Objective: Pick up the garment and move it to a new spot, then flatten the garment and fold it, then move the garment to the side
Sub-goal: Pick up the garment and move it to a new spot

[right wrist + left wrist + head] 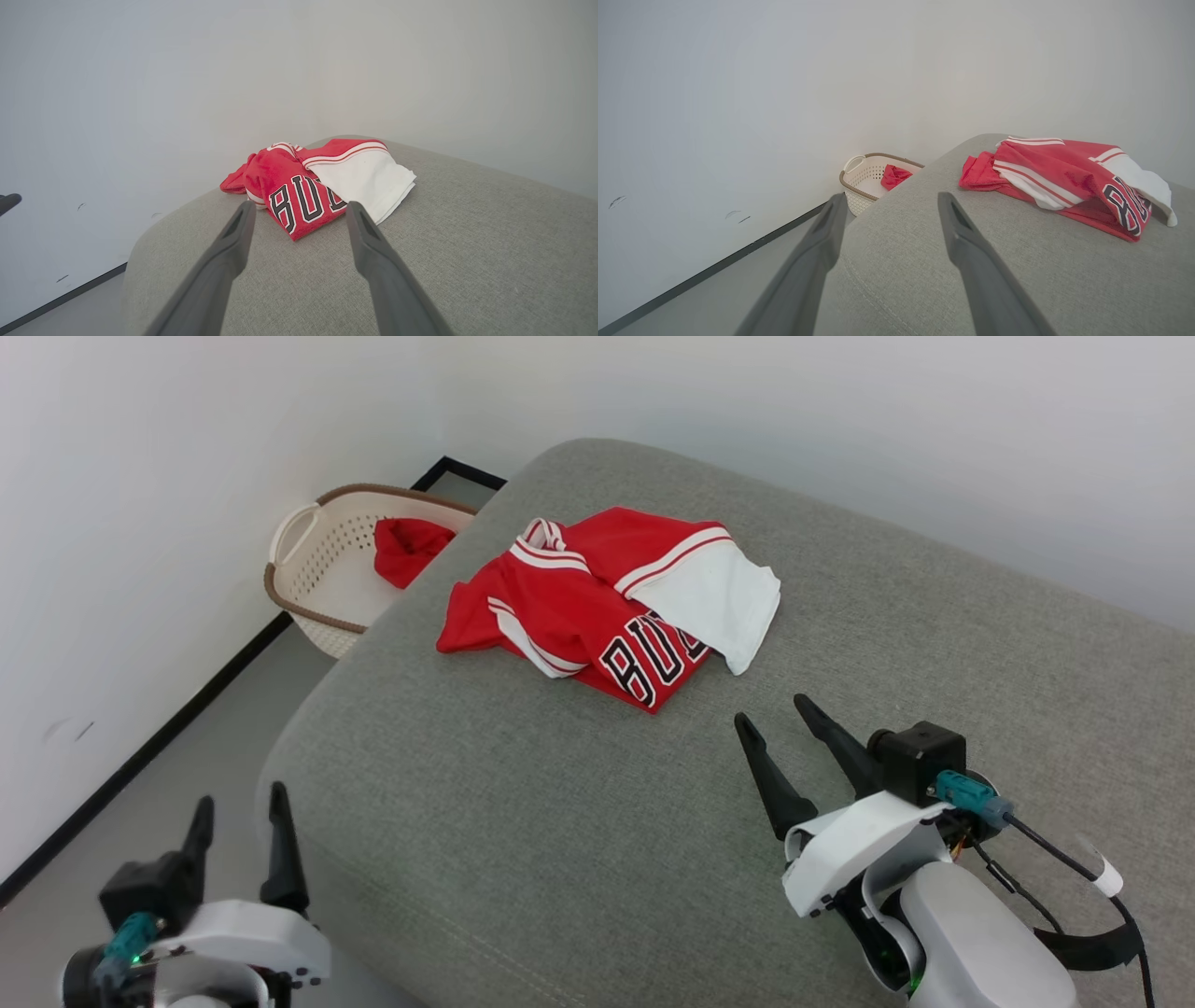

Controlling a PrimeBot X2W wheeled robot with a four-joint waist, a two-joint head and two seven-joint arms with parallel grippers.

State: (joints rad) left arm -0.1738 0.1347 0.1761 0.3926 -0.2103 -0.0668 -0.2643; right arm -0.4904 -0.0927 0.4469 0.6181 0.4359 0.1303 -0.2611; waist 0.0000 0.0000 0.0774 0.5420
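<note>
The garment, a red jersey with white sleeves and black lettering, lies crumpled on the far part of the grey cushion. My right gripper hovers open over the cushion, just short of the jersey's near corner, with nothing between its fingers. In the right wrist view the garment sits straight ahead beyond the right gripper. My left gripper is open at the cushion's near left corner, far from the jersey. The left wrist view has the garment up to the right of the left gripper.
A cream laundry basket stands on the floor in the corner beyond the cushion's left edge, holding a small plain red cloth. White walls close in on the left and behind. A strip of grey floor runs along the left wall.
</note>
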